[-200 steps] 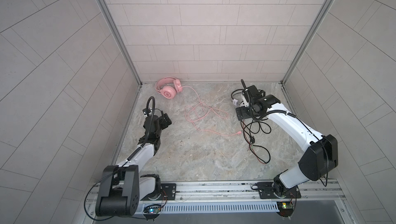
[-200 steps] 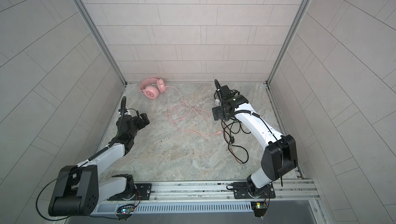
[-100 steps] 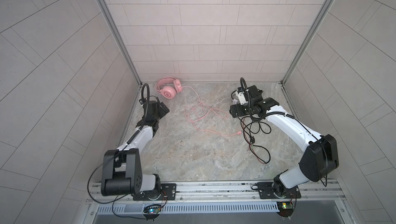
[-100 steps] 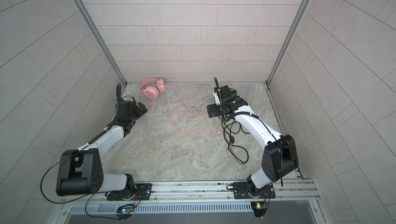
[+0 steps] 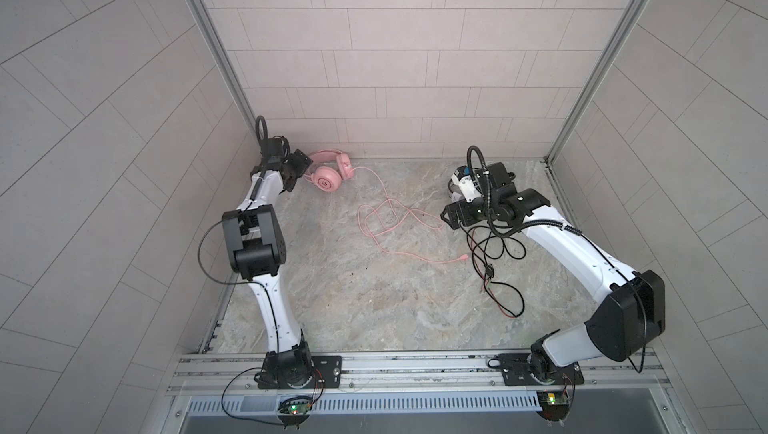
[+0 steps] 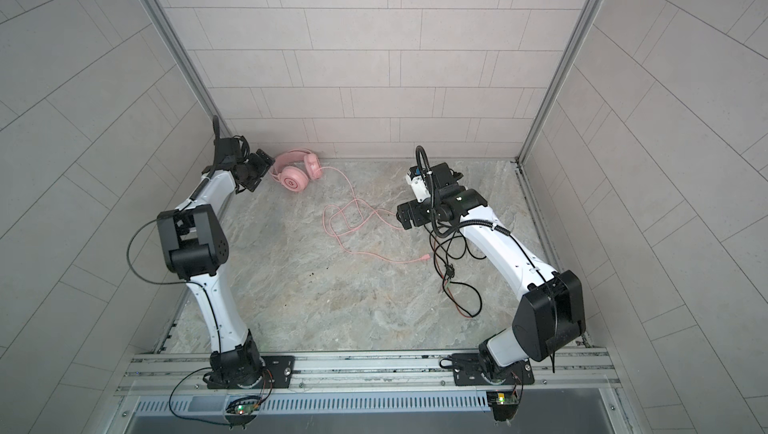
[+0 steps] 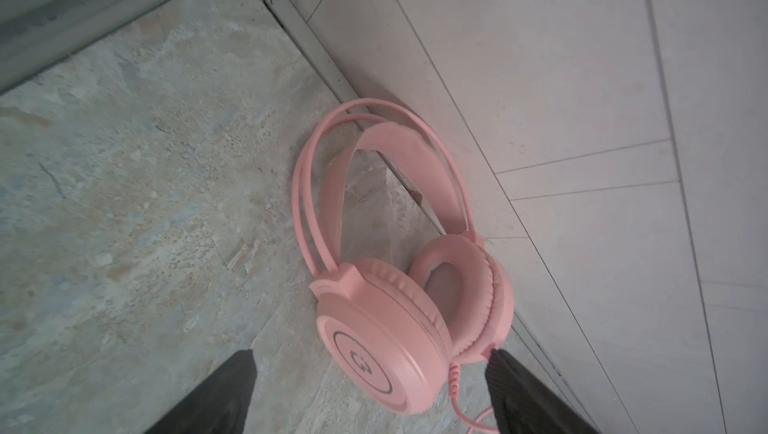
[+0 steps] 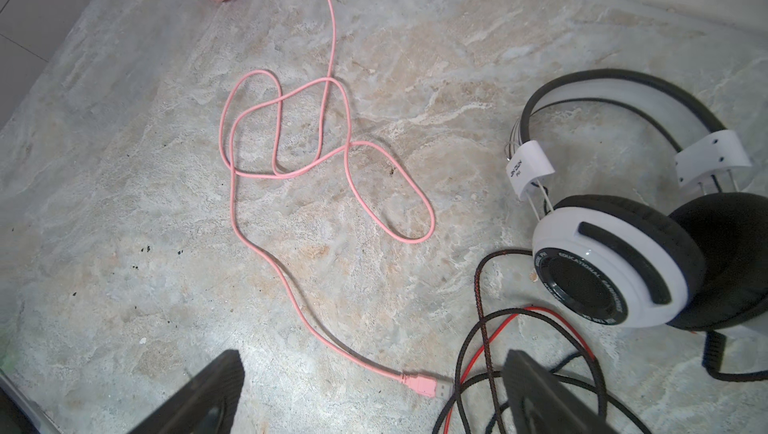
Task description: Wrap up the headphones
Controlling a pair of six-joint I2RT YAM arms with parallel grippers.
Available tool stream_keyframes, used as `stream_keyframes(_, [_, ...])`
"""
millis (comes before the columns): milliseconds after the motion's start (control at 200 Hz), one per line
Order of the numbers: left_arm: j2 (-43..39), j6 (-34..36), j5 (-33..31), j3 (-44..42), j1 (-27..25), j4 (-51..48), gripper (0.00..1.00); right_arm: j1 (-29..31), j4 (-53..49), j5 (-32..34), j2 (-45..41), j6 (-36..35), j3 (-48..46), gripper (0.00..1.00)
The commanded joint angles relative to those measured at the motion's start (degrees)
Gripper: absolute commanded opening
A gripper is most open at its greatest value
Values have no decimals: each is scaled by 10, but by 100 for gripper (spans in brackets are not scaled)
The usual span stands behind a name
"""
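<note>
The pink headphones [image 5: 328, 171] [image 6: 294, 173] lie in the back left corner against the wall. Their pink cable [image 5: 386, 220] [image 8: 291, 141] loops across the floor and ends in a plug [image 8: 424, 386] [image 5: 463, 258]. My left gripper [image 5: 297, 168] [image 7: 372, 355] is open, with its fingers just left of the pink headphones [image 7: 386, 328]. The white-and-black headphones [image 8: 602, 270] lie under my right arm, which mostly hides them in both top views. Their black cable [image 5: 498, 245] [image 8: 478, 328] is tangled beside them. My right gripper [image 5: 446, 220] [image 8: 372, 355] hangs open over the pink plug.
Tiled walls close in the marble floor [image 5: 374, 299] on three sides. A metal rail [image 5: 415, 365] carrying both arm bases runs along the front. A red wire [image 5: 496, 301] runs with the black cable at the right.
My left arm has swung from the middle left back into the corner, up to the pink headphones. My right gripper has shifted slightly left and forward over the cables.
</note>
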Motion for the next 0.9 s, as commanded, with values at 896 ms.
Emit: stream_keyframes(896, [303, -62, -42, 325, -38, -143, 83, -2, 13, 38, -60, 18, 5, 99])
